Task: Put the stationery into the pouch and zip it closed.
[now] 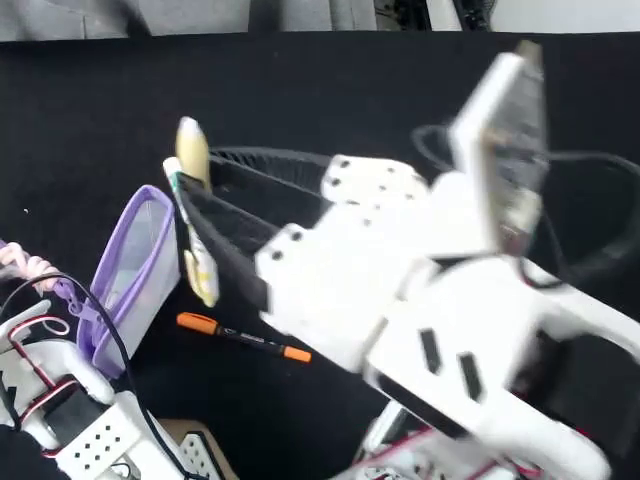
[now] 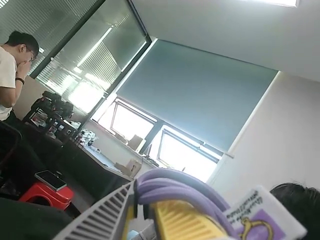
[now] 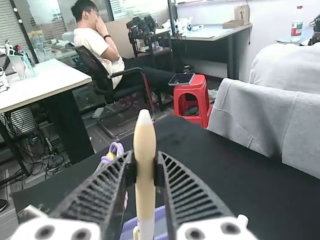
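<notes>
Loading judged underway: cream pen (image 3: 144, 150) clamped in right jaws beside pouch (image 1: 130, 265), its purple cord gripped by left jaws; tip to be lowered into mouth.

I had open black tabletop (image 1: 90, 110) beyond the upright purple clear-sided pouch (image 1: 130, 270). The right arm's bulky white body (image 1: 340, 290) blocked the middle; a black orange-capped marker (image 1: 243, 338) lay between pouch and arm.
</notes>
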Robot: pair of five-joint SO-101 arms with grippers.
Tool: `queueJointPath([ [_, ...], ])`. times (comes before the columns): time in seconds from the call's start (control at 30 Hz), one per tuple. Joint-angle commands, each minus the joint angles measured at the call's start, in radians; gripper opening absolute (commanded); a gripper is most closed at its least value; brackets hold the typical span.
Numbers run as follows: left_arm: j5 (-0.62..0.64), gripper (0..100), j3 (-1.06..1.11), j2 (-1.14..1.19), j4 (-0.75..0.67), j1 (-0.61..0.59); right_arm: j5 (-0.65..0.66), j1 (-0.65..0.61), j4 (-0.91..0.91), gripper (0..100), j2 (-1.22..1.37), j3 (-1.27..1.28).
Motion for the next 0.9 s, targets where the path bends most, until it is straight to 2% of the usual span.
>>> queueJointPath([
  [0.0, -0.008, 3, -0.008, -0.005, -0.015, 0.002, 0.0, -0.005, -0.084, 1.1, -0.062, 0.139],
  [0.4, -0.008, 3, -0.008, -0.005, -0.011, -0.001, 0.0, -0.008, -0.704, 1.1, -0.093, 0.765],
  [0.77, -0.008, 3, -0.008, -0.005, -0.011, -0.001, 0.0, -0.009, -1.224, 1.1, -0.371, 1.449],
  [0.87, -0.008, 3, -0.008, -0.005, -0.011, -0.001, -0.008, -0.011, -1.292, 1.1, -0.444, 1.59],
])
